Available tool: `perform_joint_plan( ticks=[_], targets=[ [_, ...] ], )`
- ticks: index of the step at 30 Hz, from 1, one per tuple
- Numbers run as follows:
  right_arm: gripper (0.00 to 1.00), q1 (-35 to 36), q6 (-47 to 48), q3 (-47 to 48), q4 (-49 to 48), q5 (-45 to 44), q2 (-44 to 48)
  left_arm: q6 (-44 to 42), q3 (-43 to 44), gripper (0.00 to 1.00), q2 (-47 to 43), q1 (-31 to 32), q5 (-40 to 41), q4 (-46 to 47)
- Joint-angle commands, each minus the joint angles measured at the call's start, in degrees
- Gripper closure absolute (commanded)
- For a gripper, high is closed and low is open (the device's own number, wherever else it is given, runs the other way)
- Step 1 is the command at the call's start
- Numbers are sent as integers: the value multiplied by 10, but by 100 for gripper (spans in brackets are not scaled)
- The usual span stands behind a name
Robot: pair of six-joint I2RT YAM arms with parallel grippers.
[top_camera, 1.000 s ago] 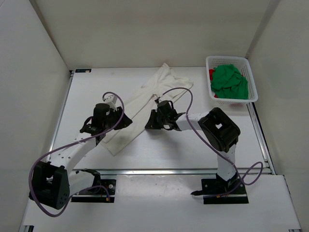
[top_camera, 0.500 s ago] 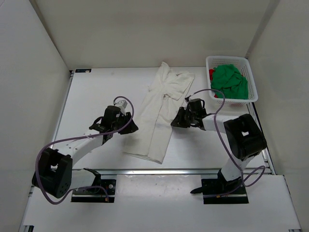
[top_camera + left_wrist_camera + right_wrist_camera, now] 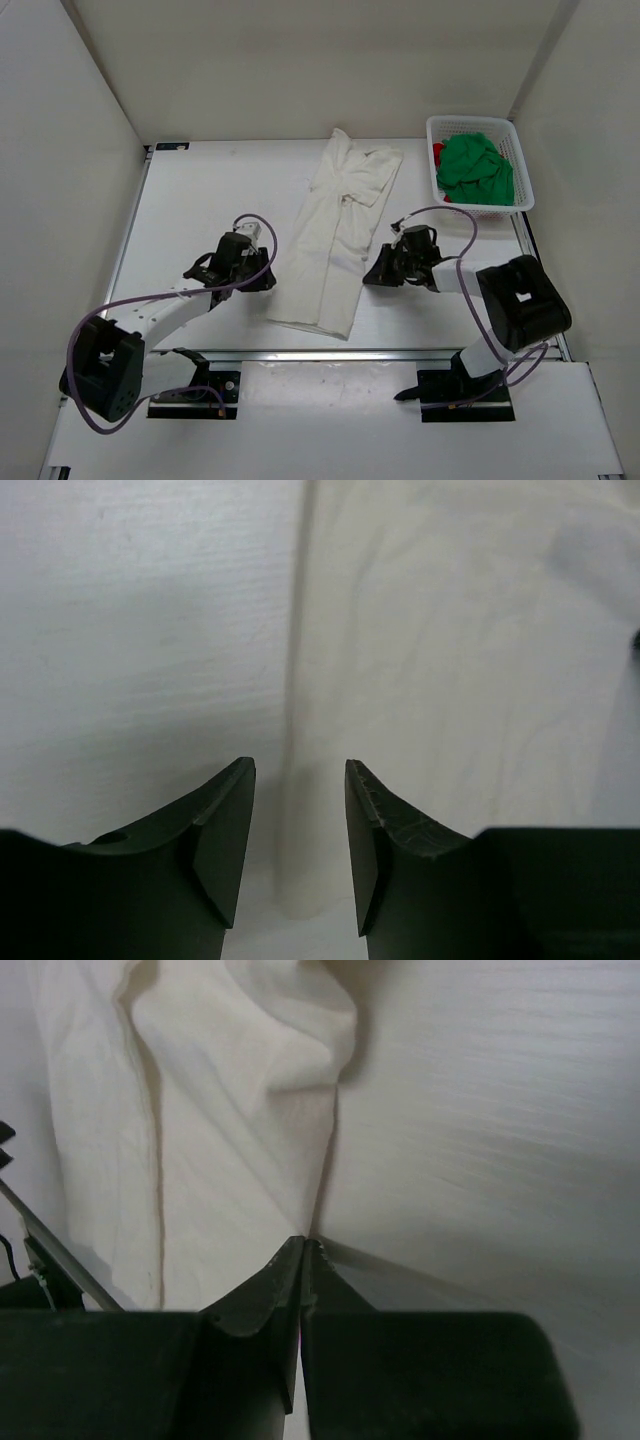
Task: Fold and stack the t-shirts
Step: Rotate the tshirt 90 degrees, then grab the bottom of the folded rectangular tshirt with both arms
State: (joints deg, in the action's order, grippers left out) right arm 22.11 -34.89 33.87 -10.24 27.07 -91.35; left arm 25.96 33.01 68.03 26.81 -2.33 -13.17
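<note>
Between both arms, long rumpled cream-white t-shirt point(image 3: 335, 235)

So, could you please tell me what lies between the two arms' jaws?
Only the cream-white t-shirt, spread out lengthwise; the top external view shows it.

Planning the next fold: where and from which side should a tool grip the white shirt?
Its near-end corners, approached low from the long sides: the white shirt lies flat as a narrow strip with thin edges exposed.
</note>
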Motion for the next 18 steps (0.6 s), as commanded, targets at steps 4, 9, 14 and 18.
perform_joint_plan(
  ticks=[4,9,14,18],
  targets=[
    [100,-91,41,-74,40,-20,100,3,-38,48,-16,10,3,-3],
    [64,-90,49,-91,91,-19,176,-11,-37,47,24,67,-50,-15],
    [62,-72,37,-148,194,-46,329,-2,-74,43,27,109,-105,-8],
    [62,15,-32,-196,229,-59,396,0,-88,44,22,119,-117,-12]
  ],
)
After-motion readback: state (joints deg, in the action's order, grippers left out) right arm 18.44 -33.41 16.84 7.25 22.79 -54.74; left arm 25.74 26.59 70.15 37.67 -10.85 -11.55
